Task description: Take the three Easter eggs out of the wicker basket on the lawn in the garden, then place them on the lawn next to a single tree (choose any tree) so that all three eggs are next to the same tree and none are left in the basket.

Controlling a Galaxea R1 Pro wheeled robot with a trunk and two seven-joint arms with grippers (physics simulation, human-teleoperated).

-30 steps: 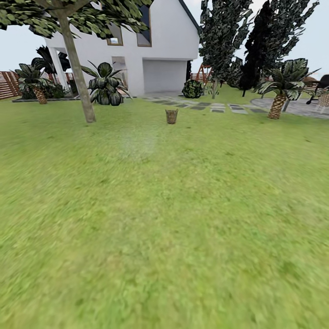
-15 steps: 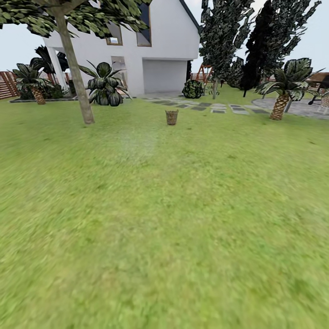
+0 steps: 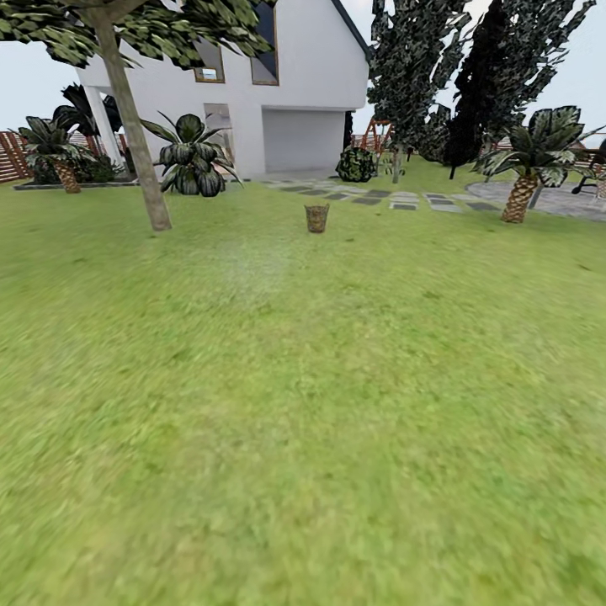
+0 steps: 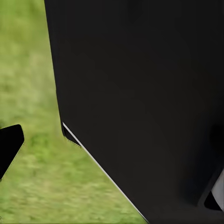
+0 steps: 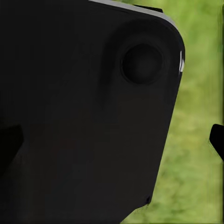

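Black robot bodywork blocks both wrist views above the lawn (image 3: 303, 421), so either gripper's opening cannot be told.

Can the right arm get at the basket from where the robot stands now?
Probably not. The basket stands far off across the lawn, near the stepping stones, with open grass between. Nothing blocks the way; the robot likely just needs to drive closer.
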